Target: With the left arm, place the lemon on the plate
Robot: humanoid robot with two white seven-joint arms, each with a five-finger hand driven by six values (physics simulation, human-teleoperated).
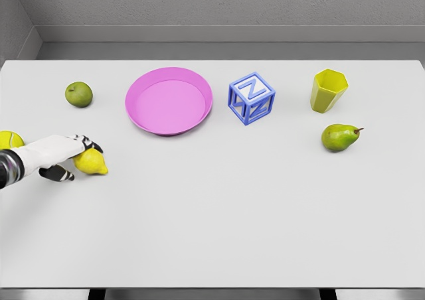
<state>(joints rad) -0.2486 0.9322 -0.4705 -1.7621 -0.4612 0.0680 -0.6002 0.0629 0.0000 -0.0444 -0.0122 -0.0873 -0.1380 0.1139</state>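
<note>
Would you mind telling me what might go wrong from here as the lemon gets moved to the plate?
1. The left hand covers only one end of the lemon, so it may slip or roll.
2. The yellow ball beside the forearm could get knocked.
3. The plate has a raised rim; a low carry might clip it.

The smooth flat table (226, 207) is plain pale grey, without pattern. At far left sits a round dull-green apple (79, 94). The round shallow plate (169, 101) is pink-magenta, its rim a shade deeper. Right of it, the open-framed letter cube (252, 98) is blue with pale lilac faces and a Z on top. The faceted cup (328, 89) is yellow-green. The glossy pear (340, 137) is green with a brown stem. Near left, the oval lemon (91, 162) is bright yellow, the robot's left hand (61, 152) white with black fingertips, and a yellow-green ball (9, 140) peeks behind it.
</note>
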